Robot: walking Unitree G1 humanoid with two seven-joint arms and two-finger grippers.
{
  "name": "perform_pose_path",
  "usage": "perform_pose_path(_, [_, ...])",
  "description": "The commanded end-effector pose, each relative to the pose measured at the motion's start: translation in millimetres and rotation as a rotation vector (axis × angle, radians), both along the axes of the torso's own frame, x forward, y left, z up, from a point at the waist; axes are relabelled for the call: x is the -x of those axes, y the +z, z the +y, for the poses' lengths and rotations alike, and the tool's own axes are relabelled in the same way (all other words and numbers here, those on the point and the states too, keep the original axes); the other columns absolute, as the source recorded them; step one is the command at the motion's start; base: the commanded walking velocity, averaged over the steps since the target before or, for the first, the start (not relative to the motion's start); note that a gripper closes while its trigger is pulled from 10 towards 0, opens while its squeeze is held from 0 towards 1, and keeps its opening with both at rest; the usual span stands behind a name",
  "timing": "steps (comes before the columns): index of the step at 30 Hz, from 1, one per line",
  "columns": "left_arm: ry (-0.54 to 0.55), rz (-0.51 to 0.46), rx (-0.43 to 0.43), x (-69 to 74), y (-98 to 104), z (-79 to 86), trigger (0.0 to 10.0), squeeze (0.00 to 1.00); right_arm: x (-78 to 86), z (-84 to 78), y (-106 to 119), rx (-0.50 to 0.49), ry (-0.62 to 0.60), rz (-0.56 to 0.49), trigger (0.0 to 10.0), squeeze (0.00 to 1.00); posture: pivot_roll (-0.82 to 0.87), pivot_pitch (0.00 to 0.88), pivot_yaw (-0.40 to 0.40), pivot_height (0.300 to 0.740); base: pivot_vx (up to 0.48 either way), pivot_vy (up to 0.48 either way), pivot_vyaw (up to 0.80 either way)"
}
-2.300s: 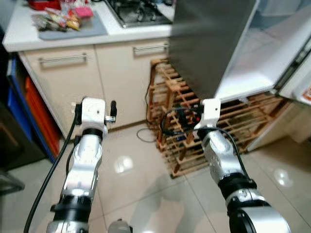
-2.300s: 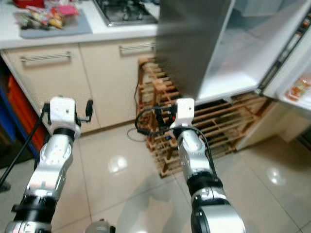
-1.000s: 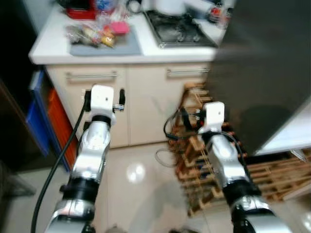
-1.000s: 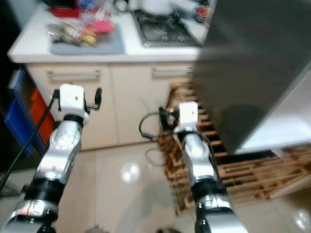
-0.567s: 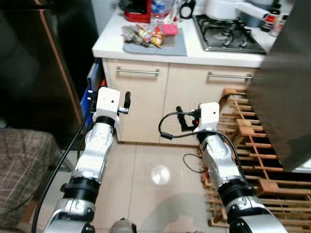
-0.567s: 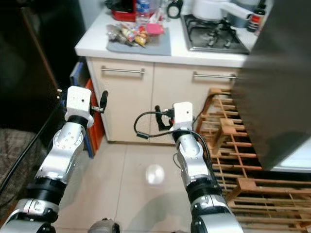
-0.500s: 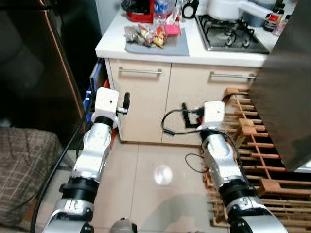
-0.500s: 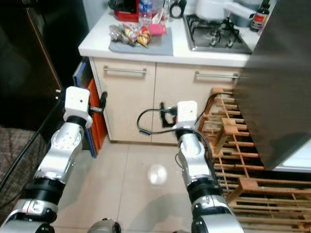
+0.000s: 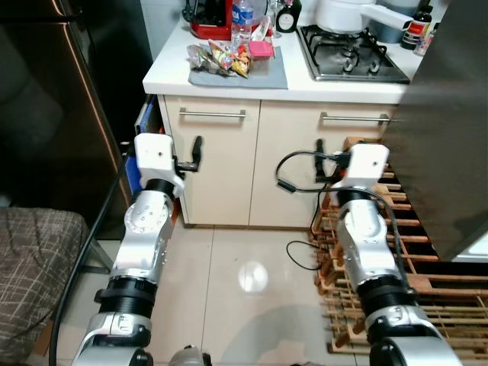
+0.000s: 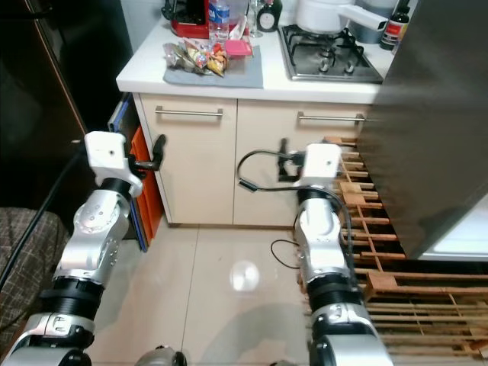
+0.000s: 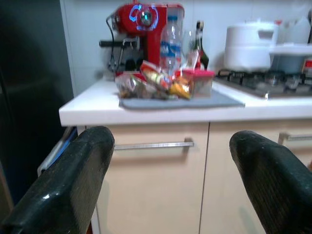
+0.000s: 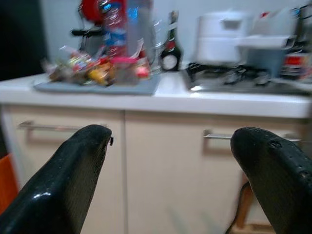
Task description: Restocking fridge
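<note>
A heap of snack packets (image 9: 227, 57) lies on a grey mat (image 9: 271, 78) on the white counter, with a water bottle (image 9: 242, 11) behind it. The left wrist view looks level at the same packets (image 11: 157, 84) and bottle (image 11: 171, 42). My left gripper (image 9: 195, 155) is raised in front of the left cupboard door, open and holding nothing, well short of the counter. My right gripper (image 9: 319, 168) hangs before the right cupboard door, also open and holding nothing. The fridge's dark side wall stands at the right edge.
A red coffee machine (image 9: 209, 15), a gas hob (image 9: 351, 64) and a white pot (image 9: 343, 11) share the counter. A wooden rack (image 9: 427, 305) sits low on the right. A dark cabinet (image 9: 53, 114) and a checked cushion (image 9: 30, 274) are on the left. Glossy tiled floor (image 9: 244, 282) lies ahead.
The view has swung left from the open fridge to the counter and cupboards. Both arms stay raised and open; the right one now sits further right in the picture.
</note>
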State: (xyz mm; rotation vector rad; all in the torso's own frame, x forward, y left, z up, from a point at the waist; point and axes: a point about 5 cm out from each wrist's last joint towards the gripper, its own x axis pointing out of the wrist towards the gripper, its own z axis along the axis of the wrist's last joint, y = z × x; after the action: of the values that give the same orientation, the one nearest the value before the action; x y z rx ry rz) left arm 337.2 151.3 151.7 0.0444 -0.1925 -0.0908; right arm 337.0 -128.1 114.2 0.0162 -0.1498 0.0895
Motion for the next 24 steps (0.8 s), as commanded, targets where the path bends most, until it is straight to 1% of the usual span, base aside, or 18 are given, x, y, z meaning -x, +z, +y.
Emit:
perform_pose_path(1, [0.018, -0.050, 0.010, -0.3, 10.0, 2.3, 10.0, 0.00, -1.0, -2.1, 1.7, -0.007, -0.004, 0.008, 10.0, 0.00, 0.01, 0.000, -0.007, 0.740, 0.480, 0.000, 0.00])
perform_pose_path(5, [0.010, -0.057, 0.002, 0.1, 10.7, 1.2, 10.0, 0.00, -2.5, 0.5, -3.3, -0.008, 0.002, 0.048, 10.0, 0.00, 0.02, 0.000, -0.011, 0.740, 0.480, 0.000, 0.00])
perform_pose_path(7, [0.007, -0.061, -0.004, 0.3, 11.3, 1.2, 10.0, 0.00, -2.3, 1.3, -3.0, -0.018, 0.006, 0.047, 10.0, 0.00, 0.02, 0.000, -0.014, 0.740, 0.480, 0.000, 0.69])
perform_pose_path(10, [0.004, -0.074, -0.019, 0.7, 13.7, -0.4, 10.0, 0.00, -3.0, 3.2, -1.9, -0.003, 0.016, 0.046, 10.0, 0.00, 0.03, 0.000, -0.020, 0.740, 0.480, 0.000, 0.67])
perform_pose_path(19, [-0.018, -0.090, -0.039, 3.0, 16.6, -0.9, 10.0, 0.00, -6.0, 1.5, -0.2, -0.015, -0.011, 0.047, 10.0, 0.00, 0.03, 0.000, -0.002, 0.740, 0.480, 0.000, 0.00])
perform_pose_path(24, [-0.038, -0.095, -0.062, 1.7, 18.7, -2.3, 10.0, 0.00, -5.4, 4.0, 0.5, -0.017, -0.010, 0.041, 10.0, 0.00, 0.03, 0.000, 0.006, 0.740, 0.480, 0.000, 0.00])
